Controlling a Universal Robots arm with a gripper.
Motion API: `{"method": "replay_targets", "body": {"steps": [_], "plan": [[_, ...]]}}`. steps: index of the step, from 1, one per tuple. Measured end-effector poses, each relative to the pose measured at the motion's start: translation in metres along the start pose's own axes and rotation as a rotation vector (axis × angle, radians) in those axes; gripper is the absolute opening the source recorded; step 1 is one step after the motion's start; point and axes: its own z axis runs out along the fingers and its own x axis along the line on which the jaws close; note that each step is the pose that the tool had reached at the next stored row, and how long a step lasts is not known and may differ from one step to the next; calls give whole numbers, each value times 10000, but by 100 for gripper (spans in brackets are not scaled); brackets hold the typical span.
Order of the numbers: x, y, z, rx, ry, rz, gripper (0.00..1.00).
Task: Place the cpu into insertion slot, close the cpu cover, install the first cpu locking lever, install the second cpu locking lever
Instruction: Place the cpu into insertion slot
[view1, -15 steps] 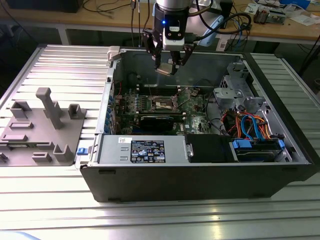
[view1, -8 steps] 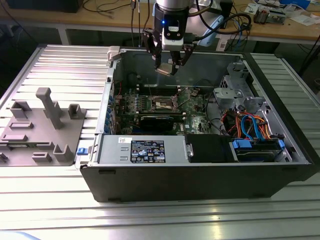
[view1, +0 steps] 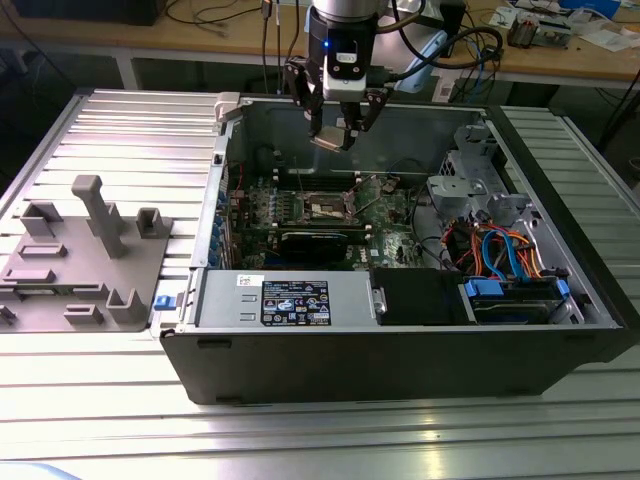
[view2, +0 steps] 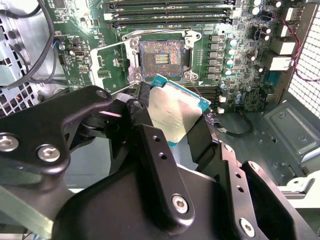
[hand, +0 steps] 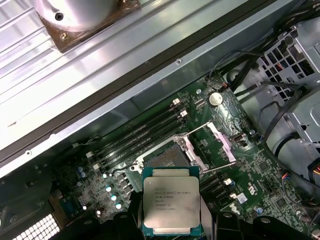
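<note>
Past the grey fixture block (view1: 85, 250) at the exterior view's left, into the open computer case (view1: 400, 350). Mid-case, clamped on the cpu (view1: 328, 141) with the gripper (view1: 334, 137), hanging above the green board (view1: 390, 215), apart from the bare insertion slot (view1: 328, 207). Showing the cpu cover (hand: 222, 142) flipped open beside it.

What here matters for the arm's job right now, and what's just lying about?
Part of the job: end effector, cpu in its grip, insertion slot, open cpu cover.
Just lying about: power supply box, coloured cables, black card, grey fixture plate.
</note>
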Motion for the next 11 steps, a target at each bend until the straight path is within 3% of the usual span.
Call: {"method": "replay_targets", "body": {"steps": [11], "plan": [[0, 0, 1, -2, -10, 145, 54]]}}
